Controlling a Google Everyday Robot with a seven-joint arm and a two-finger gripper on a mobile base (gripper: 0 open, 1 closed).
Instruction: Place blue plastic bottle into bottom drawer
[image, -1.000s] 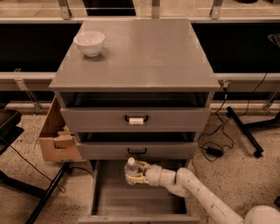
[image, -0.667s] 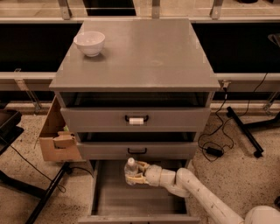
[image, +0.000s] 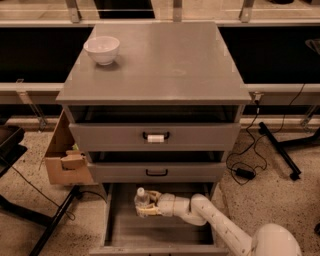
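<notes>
1. The blue plastic bottle (image: 141, 198) stands upright at lower centre of the frame, inside the open bottom drawer (image: 165, 232), near its back.
2. It is probably light, thin-walled and easily crushed, so it is best held mid-body with gentle pressure.
3. The gripper (image: 143, 205) has its fingers closed around the bottle's body.
4. The label print is unreadable.

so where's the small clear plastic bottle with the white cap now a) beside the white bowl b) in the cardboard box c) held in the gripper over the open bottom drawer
C: the gripper holds the clear plastic bottle upright over the open grey bottom drawer.
</notes>
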